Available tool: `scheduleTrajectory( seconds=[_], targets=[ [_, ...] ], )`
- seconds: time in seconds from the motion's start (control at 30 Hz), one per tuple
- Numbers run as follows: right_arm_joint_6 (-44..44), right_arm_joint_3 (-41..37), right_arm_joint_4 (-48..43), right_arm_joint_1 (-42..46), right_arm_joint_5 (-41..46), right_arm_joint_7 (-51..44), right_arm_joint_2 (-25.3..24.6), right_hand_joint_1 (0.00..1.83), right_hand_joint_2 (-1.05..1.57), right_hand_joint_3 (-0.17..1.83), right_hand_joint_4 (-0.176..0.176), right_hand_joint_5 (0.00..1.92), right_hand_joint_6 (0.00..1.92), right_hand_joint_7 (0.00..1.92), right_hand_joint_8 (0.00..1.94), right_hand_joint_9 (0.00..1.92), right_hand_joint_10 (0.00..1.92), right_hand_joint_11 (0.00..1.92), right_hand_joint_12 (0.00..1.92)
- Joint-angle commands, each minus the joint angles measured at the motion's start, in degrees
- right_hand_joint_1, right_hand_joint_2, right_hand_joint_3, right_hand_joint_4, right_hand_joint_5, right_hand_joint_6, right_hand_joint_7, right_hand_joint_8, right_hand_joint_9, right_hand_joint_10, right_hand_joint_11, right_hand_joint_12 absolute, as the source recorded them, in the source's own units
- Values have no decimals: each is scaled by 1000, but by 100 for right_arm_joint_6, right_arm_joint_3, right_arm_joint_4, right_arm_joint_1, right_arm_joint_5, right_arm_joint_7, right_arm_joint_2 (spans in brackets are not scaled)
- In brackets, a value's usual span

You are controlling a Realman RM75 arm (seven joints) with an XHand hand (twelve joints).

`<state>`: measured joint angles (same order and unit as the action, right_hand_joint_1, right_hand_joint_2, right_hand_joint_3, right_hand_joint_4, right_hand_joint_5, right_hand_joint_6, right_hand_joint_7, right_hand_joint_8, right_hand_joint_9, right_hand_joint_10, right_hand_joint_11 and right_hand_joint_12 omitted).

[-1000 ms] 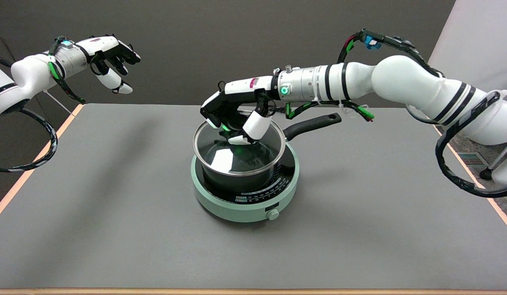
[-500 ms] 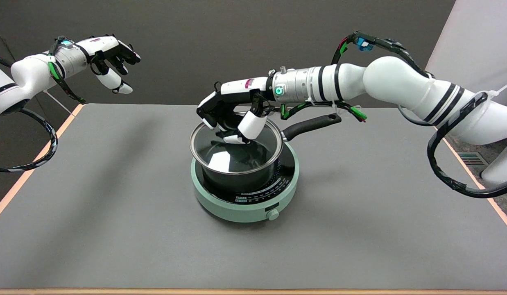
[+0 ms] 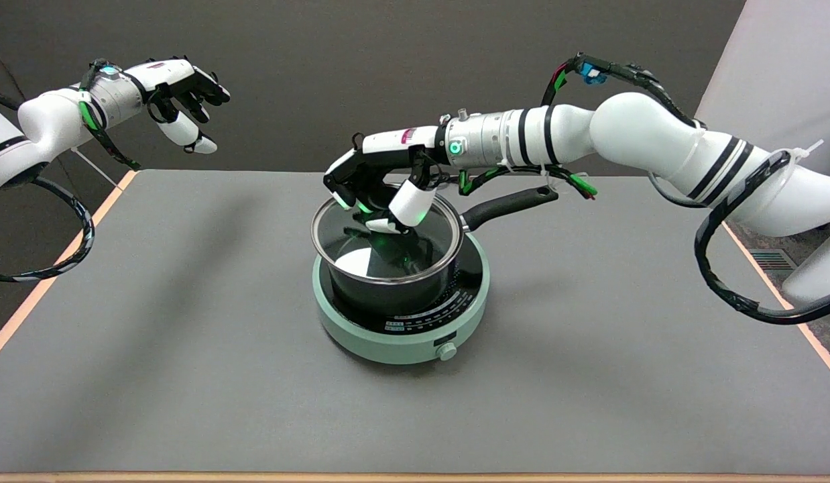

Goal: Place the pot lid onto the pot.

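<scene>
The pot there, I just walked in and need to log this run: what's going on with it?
The robot's right hand grips the knob of a glass pot lid and is setting it over a black pot that stands on a mint-green cooktop. The lid sits about level on the pot's rim, slightly toward the left, with the hand not yet let go. The pot's handle points right.

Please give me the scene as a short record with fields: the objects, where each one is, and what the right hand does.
pot: black pot with a long black handle, standing on the cooker
cooker: mint-green induction cooker on the grey table
lid: glass pot lid over the pot's mouth
right hand: right hand grips the lid from above, at its middle
lid seating: cannot tell if fully seated
</scene>
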<state>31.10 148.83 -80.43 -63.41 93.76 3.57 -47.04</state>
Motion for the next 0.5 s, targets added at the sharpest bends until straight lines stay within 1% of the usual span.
scheduleTrajectory(
  seconds=[0.03, 0.5],
  targets=[
    [1, 1, 176, 9, 39, 0, -20, 1321, 846, 965, 127, 462, 1772, 717, 1796, 726, 1921, 338, 1921],
    [1, -7, 140, 25, -9, 0, -9, 1320, 849, 966, 127, 460, 1764, 714, 1802, 715, 1921, 325, 1921]
  ],
)
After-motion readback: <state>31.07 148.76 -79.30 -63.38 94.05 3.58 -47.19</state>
